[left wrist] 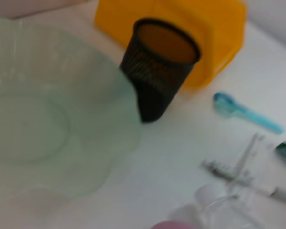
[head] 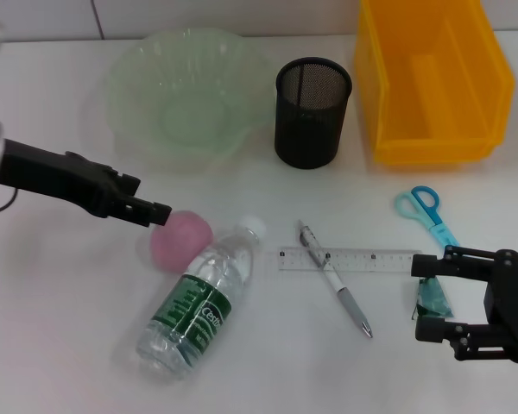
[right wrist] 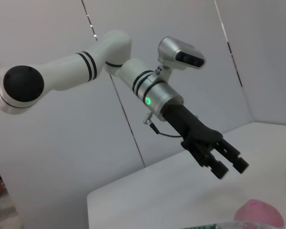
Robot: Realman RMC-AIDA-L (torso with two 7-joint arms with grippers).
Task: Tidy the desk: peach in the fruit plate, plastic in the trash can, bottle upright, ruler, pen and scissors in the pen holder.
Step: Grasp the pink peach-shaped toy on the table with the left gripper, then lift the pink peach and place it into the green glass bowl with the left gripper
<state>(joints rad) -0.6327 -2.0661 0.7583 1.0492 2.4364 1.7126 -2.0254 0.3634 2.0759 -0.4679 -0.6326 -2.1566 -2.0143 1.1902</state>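
White desk (head: pixel 60 345) holds everything. Left gripper (head: pixel 160 212) hovers just above peach (head: pixel 180 241), fingers wide apart, holding nothing. Peach touches lying bottle (head: pixel 198 300), near plate (head: pixel 177 95). Right gripper (head: pixel 432 297) w/ fingers wide high above plastic (head: pixel 432 297). Ruler (head: pixel 349 260), pen (head: pixel 335 278), scissors (head: pixel 426 212) lie btwn.

Fruit plate (head: pixel 186 95) left of pen holder (head: pixel 312 112), trash can (head: pixel 432 82) right, peach (head: pixel 181 241) touching bottle (head: pixel 200 299)
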